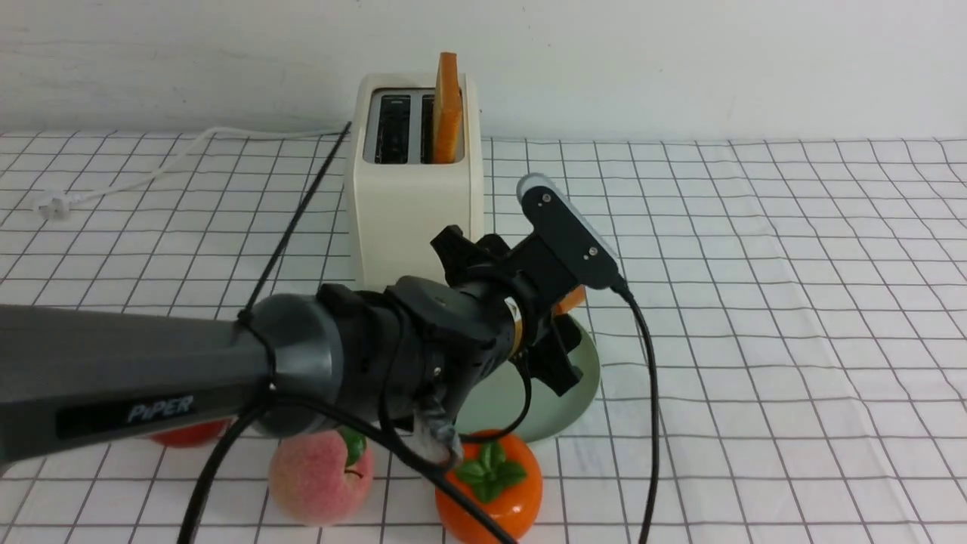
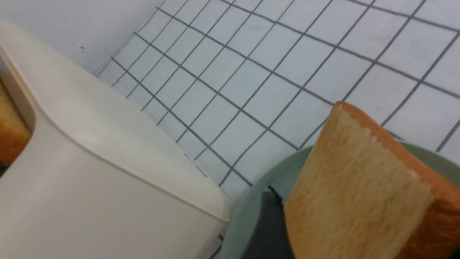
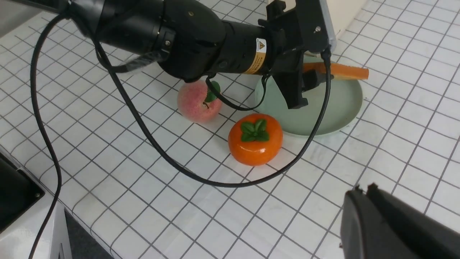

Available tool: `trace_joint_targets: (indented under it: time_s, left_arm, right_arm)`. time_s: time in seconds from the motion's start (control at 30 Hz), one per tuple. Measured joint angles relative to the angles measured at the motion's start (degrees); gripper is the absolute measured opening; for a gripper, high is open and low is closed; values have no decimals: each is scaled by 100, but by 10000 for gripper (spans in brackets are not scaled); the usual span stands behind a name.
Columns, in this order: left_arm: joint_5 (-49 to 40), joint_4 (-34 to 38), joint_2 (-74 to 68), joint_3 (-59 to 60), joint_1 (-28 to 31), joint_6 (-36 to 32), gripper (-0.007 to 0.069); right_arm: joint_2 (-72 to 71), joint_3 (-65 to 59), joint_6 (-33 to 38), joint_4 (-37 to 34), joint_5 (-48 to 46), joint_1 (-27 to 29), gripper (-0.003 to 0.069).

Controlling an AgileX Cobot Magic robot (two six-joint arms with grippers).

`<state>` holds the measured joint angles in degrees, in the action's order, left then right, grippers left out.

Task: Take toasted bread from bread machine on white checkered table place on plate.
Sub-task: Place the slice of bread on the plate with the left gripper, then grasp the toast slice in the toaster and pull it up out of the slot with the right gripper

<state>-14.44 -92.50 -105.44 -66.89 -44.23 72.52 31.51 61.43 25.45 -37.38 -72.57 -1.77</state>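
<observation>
Left gripper was seen low over the plate, jaws spread wide, and nothing was pinched between them! One toasted slice was caught lying loose beside a black finger. Its golden face was tipped at a slant across the far side of the plate, the side nearest the bread machine. One crust corner was seen poking out past the rim. Whether the slice's low edge was down on the plate could not be told, hidden as it was by the gripper.

Over at the bread machine, the second slice was found standing upright in the right-hand slot, a good part of it raised above the top. The machine itself was set at the back of the white checkered table, close to the wall, with its white cord trailed off to the left. The plate was placed just in front of it.

Right gripper was spotted well apart from the plate, above the cloth, its jaws pressed together and nothing carried.

At the plate's near rim an orange persimmon was parked just beside it. A pink peach was set near that, to the left, under the left arm.
</observation>
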Motion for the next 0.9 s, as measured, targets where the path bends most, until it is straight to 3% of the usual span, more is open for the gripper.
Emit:
trace_joint_targets:
  time_s: [0.23, 0.43, 0.57, 0.67, 0.73, 0.77, 0.8, 0.9]
  left_arm:
    - [275, 584, 558, 50, 0, 4, 586]
    - [339, 803, 1123, 217, 0, 4, 586]
    - [267, 1415, 1758, 396, 0, 24, 561]
    - [-43, 2567, 2489, 574, 0, 26, 447]
    - [-464, 3407, 3035, 668, 0, 15, 306]
    - [-583, 3486, 3090, 676, 0, 0, 289]
    - [-1061, 4057, 3538, 740, 0, -144, 134]
    - [-1674, 4798, 4305, 888, 0, -679, -9]
  right_arm:
    - [-6, 0, 61, -19, 0, 0, 14]
    - [-6, 0, 61, -19, 11, 0, 15]
    - [-6, 0, 14, -19, 95, 0, 15]
    - [47, 0, -255, 14, 200, 0, 15]
    - [190, 0, -340, 35, 345, 0, 15]
    - [210, 0, -345, 35, 363, 0, 15]
    - [414, 0, -376, 21, 506, 0, 14]
    - [943, 12, -461, -128, 631, 0, 14]
